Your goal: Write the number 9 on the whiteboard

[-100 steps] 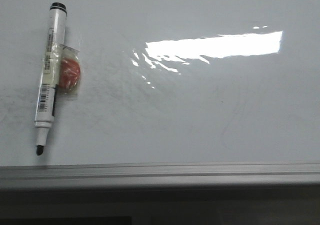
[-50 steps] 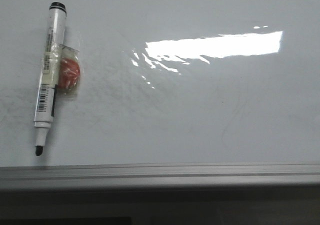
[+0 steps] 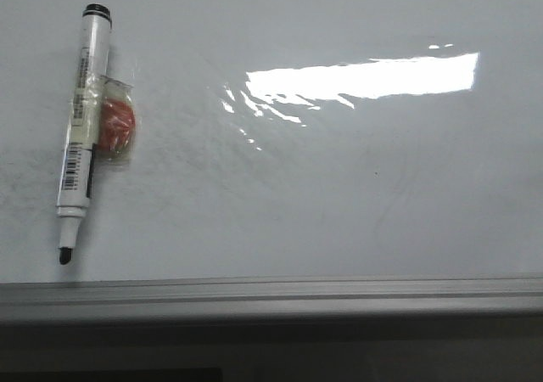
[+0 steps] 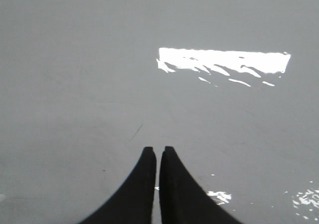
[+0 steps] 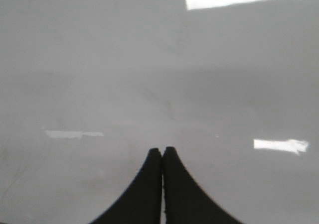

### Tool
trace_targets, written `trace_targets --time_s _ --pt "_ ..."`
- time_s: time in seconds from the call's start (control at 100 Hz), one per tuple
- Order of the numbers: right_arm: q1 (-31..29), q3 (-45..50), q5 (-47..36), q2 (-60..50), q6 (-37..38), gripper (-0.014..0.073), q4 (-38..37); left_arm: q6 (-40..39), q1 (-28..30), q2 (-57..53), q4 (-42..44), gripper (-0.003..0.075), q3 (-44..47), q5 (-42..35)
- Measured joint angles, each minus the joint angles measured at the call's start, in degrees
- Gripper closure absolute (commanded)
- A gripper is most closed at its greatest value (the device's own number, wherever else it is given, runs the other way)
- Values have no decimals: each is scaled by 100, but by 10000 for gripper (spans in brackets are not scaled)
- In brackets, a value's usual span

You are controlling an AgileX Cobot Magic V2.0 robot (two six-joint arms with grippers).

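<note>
A: Whiteboard (image 3: 339, 195) checked — no number 9 is seen anywhere on it, only faint grey smudges and a glare patch (image 3: 365, 78). Writing is judged not yet started.

B: Marker?

A: A marker (image 3: 82, 132) is laid flat on the board, well to the left of the glare patch, cap off, black tip pointed toward the grey frame edge (image 3: 271, 297) and stopped just short of it. An orange lump (image 3: 116, 126) in clear wrap is seen touching the marker's right side; whether it is taped on cannot be told.

B: Grippers?

A: Left gripper (image 4: 158, 152) is shown with fingertips pressed nearly together, nothing held. Right gripper (image 5: 162, 151) likewise, jaws closed on nothing. Both are hung over bare board; neither is caught in the front view.

B: Handling?

A: The marker is judged light, stiff and round, so it may be rolled or skated on the glossy surface. The best hold is judged mid-barrel, near the barcode label, clear of the orange lump, with the tip left free. Jaws would need to be opened first.

B: Room?

A: Plenty of open board is left to the right of the marker for the figure. Only the frame edge below the tip is to be minded.
</note>
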Motion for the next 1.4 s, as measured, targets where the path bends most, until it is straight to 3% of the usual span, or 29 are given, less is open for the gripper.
trace_targets --time_s 0.28,0.43,0.76,0.93,1.4 --pt "827 -14 -90 128 -13 657 0 14 0 0 -650 468 36 -184" --pt "939 -14 -304 128 -13 657 0 641 -125 0 -915 363 57 -207" --pt "939 -14 -215 128 -13 657 0 2406 -1295 11 -2260 363 57 36" --pt "939 -14 -174 128 -13 657 0 2656 -1802 11 -2459 363 57 41" --pt "939 -14 106 128 -22 657 0 3088 -1925 1096 -2863 363 -75 -155"
